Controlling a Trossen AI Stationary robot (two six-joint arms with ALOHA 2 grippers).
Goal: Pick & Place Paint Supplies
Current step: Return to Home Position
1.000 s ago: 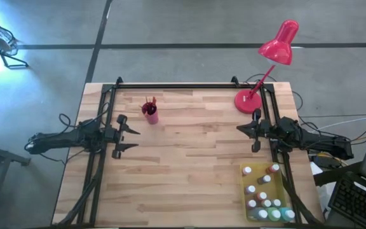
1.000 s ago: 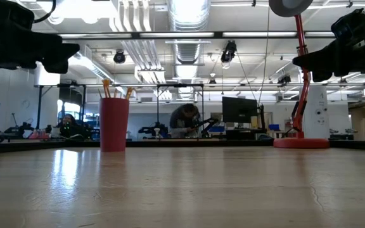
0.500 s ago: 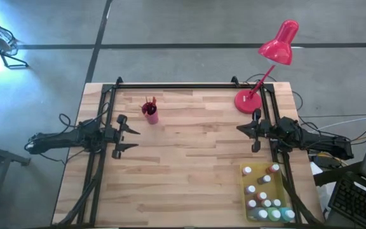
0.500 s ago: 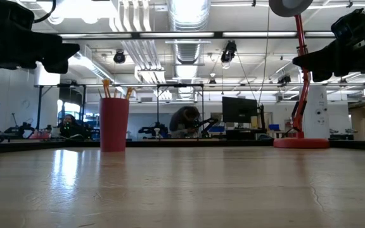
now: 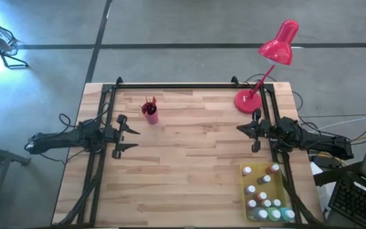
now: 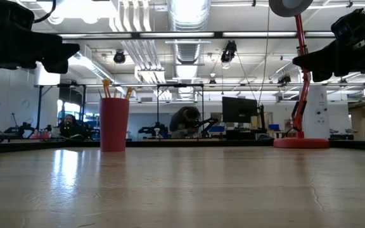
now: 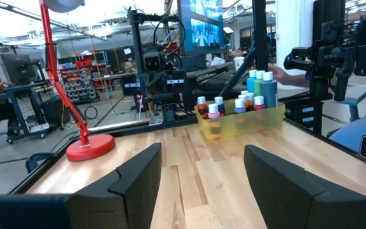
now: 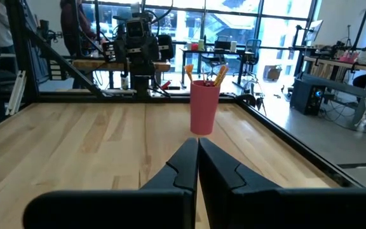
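High view: homing step in hand, by judgement near its end. Left tool (image 5: 132, 138) spread open, well apart from lamp (image 5: 249, 100). Right tool (image 5: 241, 130) closed on nothing, near lamp's base. Bottles (image 5: 263, 197) packed in bin (image 5: 243, 186), on lamp's side of worktop (image 5: 189, 165), well apart from lamp. Brushes (image 5: 149, 104) in cup (image 5: 150, 114), level with lamp. Next: no grasp needed, only parking both arms.

Low view: cup and lamp, no bin.

Left wrist view: 3 taller bottles (image 7: 269, 92) standing above the small ones.

Right wrist view: brush tips above cup rim.
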